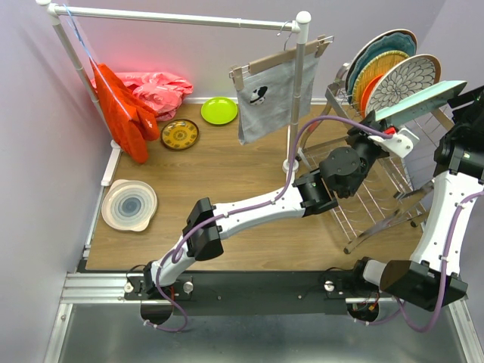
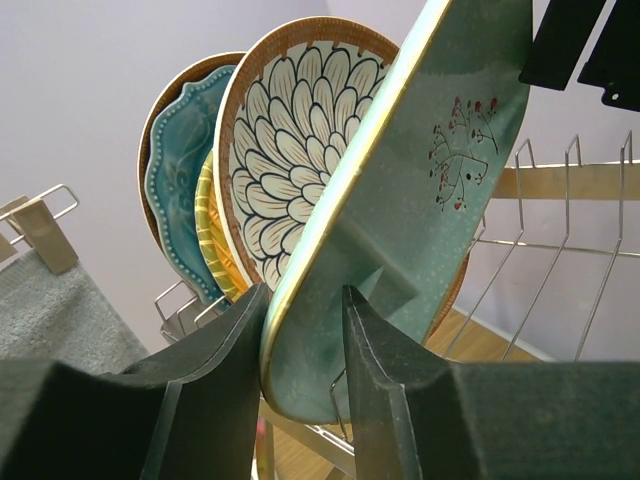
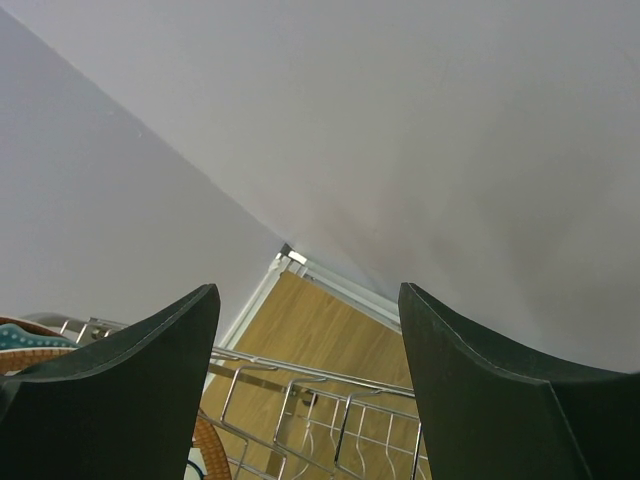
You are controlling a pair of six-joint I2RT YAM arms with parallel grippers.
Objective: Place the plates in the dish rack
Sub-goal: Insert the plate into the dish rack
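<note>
lilac walls [image 1: 189,53] hem a wooden table [image 1: 227,189]. at far right the left claw [image 2: 305,300] pinches a mint rectangular tray [image 2: 420,200], tilted over the chrome wire dish rack [image 1: 378,204] beside a brown-rimmed floral plate [image 2: 300,140]. let go off-slot, it could slide or strike that plate. right claw [image 3: 308,300] gapes wide, empty.

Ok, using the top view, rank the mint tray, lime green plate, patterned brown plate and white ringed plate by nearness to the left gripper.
1. mint tray, right side, in the left gripper
2. lime green plate, by the back wall
3. patterned brown plate, left of it
4. white ringed plate, far left
</note>
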